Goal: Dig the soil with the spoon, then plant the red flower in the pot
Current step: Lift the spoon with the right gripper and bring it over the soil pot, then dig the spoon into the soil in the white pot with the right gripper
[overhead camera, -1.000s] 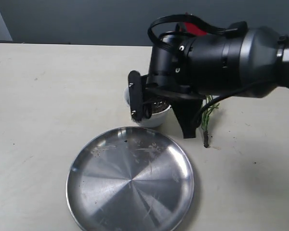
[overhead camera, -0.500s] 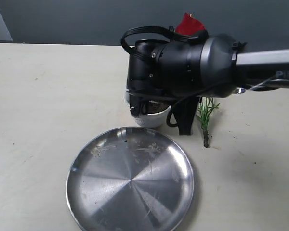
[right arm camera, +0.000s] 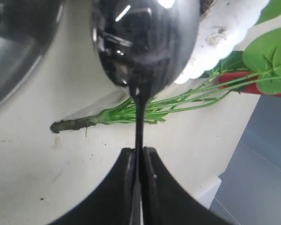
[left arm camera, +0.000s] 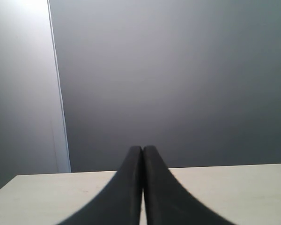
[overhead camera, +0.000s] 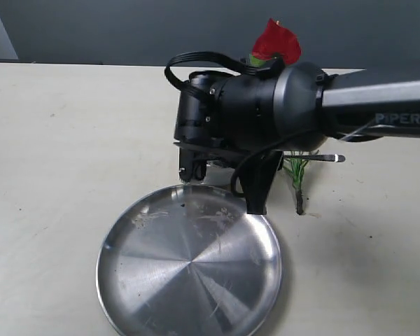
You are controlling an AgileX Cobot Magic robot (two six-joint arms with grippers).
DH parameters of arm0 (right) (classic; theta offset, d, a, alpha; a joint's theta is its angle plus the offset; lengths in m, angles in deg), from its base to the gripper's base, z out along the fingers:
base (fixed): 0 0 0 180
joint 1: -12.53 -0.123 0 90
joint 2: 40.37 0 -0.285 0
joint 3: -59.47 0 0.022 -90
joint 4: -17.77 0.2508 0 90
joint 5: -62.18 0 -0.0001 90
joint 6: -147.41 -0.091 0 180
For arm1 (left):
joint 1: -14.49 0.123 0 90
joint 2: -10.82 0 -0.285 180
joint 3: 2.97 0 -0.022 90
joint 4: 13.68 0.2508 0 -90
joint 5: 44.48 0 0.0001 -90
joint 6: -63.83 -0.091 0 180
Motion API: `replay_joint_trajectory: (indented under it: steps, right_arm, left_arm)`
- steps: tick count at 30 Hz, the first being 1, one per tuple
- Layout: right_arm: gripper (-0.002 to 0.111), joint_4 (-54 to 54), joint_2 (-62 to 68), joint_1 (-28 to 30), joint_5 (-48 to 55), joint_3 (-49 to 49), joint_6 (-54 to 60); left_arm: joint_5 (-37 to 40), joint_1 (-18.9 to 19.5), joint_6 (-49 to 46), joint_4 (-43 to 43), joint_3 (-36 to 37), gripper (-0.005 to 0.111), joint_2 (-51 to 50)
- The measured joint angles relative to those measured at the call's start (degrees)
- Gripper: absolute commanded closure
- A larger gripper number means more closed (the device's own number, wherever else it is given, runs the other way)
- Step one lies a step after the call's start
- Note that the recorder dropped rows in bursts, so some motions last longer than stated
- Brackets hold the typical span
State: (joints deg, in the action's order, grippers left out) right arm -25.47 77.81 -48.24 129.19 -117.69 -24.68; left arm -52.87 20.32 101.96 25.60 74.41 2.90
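Right, closest in, my right end effector (right arm camera: 139,152) is pinched narrow on the thin handle of the spoon (right arm camera: 145,42), so the spoon runs straight out ahead of the fingers with its shiny bowl at the far end. I see the bowl's rounded back, so I cannot tell whether it carries any earth.

Just past the fingertips and below the handle, the stem of the red flower (right arm camera: 107,117) lies flat on the table (right arm camera: 61,178), crossing under the spoon. To one side of the bowl is the steel plate (right arm camera: 18,42). To the other side is the scalloped rim of the pot (right arm camera: 225,37), close beside the bowl, and a dark sliver inside that rim I take for the soil (right arm camera: 206,5). Beyond the pot are the flower's leaves and a red bloom.

I judge we are in the digging step, with planting not yet begun. Next I would need to carry the bowl over the pot's mouth, tip it down into the soil, and open a hollow without knocking the light pot. After that the spoon goes down and the stem gets picked up near its brown base.

My left end effector (left arm camera: 142,154) is pressed together on nothing, facing bare table and wall.
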Motion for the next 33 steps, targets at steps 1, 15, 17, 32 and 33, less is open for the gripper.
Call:
replay_joint_trajectory:
  steps: [1,15,17,32,33]
  right_arm:
    - [0.109,-0.26,0.00,0.00,0.72,0.00,-0.69]
    - [0.109,1.11,-1.58,0.00,-0.76,-0.11,-3.51]
    - [0.109,0.97,-1.45,0.00,0.16,-0.11,-5.76]
    - [0.109,15.79,-13.59,0.00,-6.88,-0.11,-19.25]
    - [0.109,16.22,-13.59,0.00,-6.73,-0.11,-19.25]
  left_arm:
    - [0.00,0.00,0.00,0.00,0.00,0.106,0.00]
    - [0.00,0.00,0.00,0.00,0.00,0.106,0.00]
    - [0.00,0.00,0.00,0.00,0.00,0.106,0.00]
    - [0.00,0.00,0.00,0.00,0.00,0.106,0.00]
    - [0.00,0.00,0.00,0.00,0.00,0.106,0.00]
